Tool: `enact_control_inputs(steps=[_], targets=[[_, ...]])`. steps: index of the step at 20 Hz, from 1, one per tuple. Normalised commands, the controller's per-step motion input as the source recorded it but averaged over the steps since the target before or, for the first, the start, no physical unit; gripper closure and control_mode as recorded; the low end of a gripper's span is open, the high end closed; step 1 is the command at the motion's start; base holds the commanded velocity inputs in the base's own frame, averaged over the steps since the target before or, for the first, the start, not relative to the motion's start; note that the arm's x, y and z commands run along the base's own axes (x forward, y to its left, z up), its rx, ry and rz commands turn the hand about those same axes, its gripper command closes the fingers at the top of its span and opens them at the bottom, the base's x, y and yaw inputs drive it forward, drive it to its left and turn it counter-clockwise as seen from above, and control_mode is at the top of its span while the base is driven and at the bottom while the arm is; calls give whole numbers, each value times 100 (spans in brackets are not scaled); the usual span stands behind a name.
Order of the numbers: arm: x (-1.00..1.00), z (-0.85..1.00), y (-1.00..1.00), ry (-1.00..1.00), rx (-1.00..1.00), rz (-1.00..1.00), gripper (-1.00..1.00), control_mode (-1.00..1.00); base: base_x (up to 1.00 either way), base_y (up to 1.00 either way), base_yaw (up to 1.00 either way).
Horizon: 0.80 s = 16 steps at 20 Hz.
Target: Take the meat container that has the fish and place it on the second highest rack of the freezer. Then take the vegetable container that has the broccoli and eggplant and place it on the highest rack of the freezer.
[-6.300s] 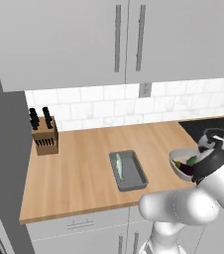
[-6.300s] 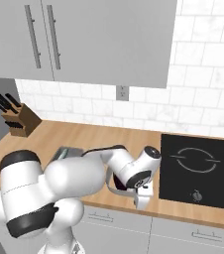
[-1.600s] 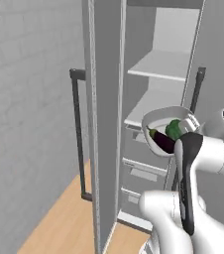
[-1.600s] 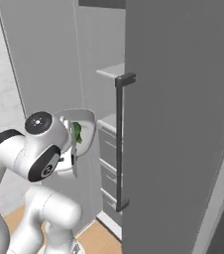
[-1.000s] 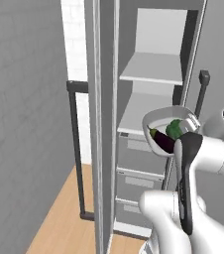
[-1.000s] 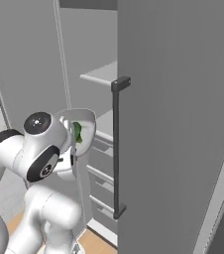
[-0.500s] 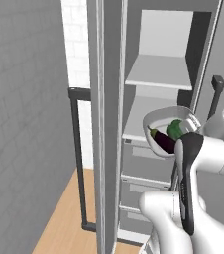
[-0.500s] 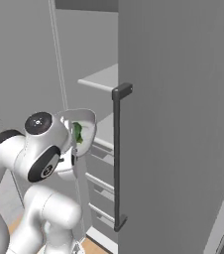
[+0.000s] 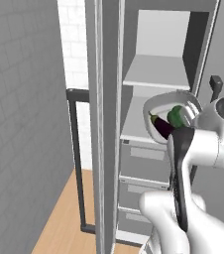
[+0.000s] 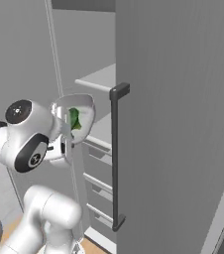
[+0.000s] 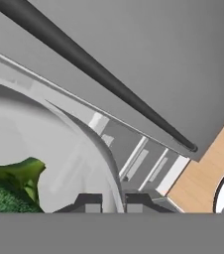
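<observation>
My gripper [image 11: 106, 202] is shut on the rim of the round pale vegetable bowl [image 9: 156, 101] and holds it tilted at chest height before the open freezer [image 9: 156, 74]. The dark purple eggplant [image 9: 162, 127] and the green broccoli [image 9: 175, 116] lie inside the bowl. In the right base view the bowl [image 10: 82, 106] and broccoli [image 10: 74, 119] sit just left of the door's bar handle [image 10: 115, 149]. In the hand view the bowl's rim [image 11: 99, 149] curves up from my fingertips, with broccoli [image 11: 10, 188] at lower left. The meat container and the fish are out of view.
Two white shelves show inside the freezer, the upper one [image 9: 156, 72] above the bowl and a lower one [image 9: 134, 126] level with it, over grey drawers [image 9: 146, 161]. An open door edge [image 9: 106, 124] with a dark bar handle [image 9: 74, 149] stands left. A grey wall [image 9: 20, 124] lies further left.
The base has driven from the counter to the freezer, so the whole scene has changed. Over the last second the shelves have barely shifted. The bowl stays in my gripper.
</observation>
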Motion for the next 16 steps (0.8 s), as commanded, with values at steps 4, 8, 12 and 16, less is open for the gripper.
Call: enact_control_inputs(steps=[4,8,12,16], targets=[[21,100,11,-14,-7,-19,100,-100,0,0,0],[60,100,-1,-4,3,-13,100,-100,0,0,0],[95,99,-27,0,17,-1,100,-100,0,0,0],[79,51,-32,9,15,0,100,-100,0,0,0]])
